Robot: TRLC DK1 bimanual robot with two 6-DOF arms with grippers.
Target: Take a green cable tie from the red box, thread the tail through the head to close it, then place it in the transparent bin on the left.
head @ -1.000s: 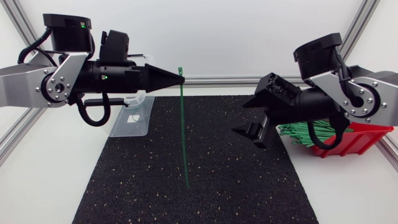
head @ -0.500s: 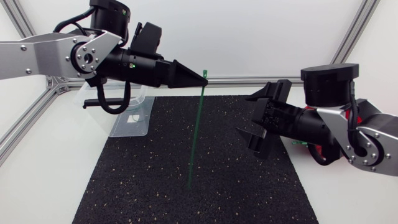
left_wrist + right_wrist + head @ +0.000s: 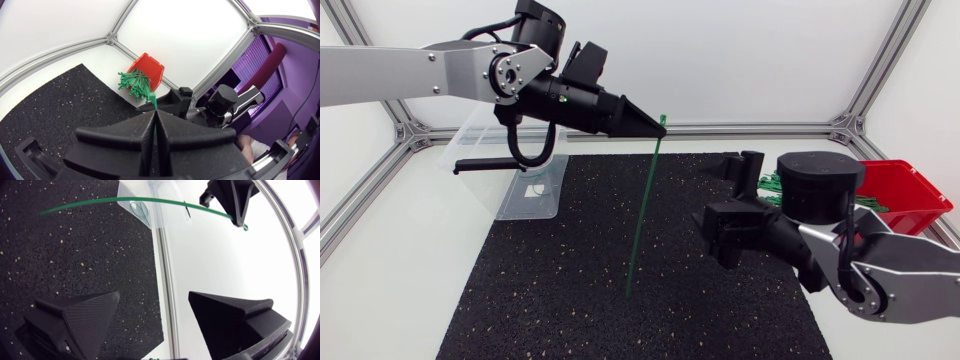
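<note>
My left gripper point(image 3: 658, 127) is shut on the head end of a green cable tie point(image 3: 642, 215), well above the mat. The tie hangs almost straight, its tail tip close to the black mat point(image 3: 570, 290). In the left wrist view the tie point(image 3: 155, 104) sticks out between the closed fingers point(image 3: 142, 132). My right gripper point(image 3: 723, 205) stands open just right of the hanging tie, with nothing in it. In the right wrist view the tie point(image 3: 140, 200) arcs ahead of the open fingers point(image 3: 80, 315), ending at my left gripper point(image 3: 231, 202). The red box point(image 3: 905, 190) holds several green ties point(image 3: 772, 184).
The transparent bin point(image 3: 525, 180) stands at the mat's back left corner, below my left arm. An aluminium frame rail point(image 3: 760, 128) runs along the back of the table. The red box point(image 3: 150, 67) with its ties point(image 3: 134, 82) lies beyond my right arm in the left wrist view.
My left arm has carried the tie to the right. My right arm has turned with its gripper almost in place, uncovering the red box.
</note>
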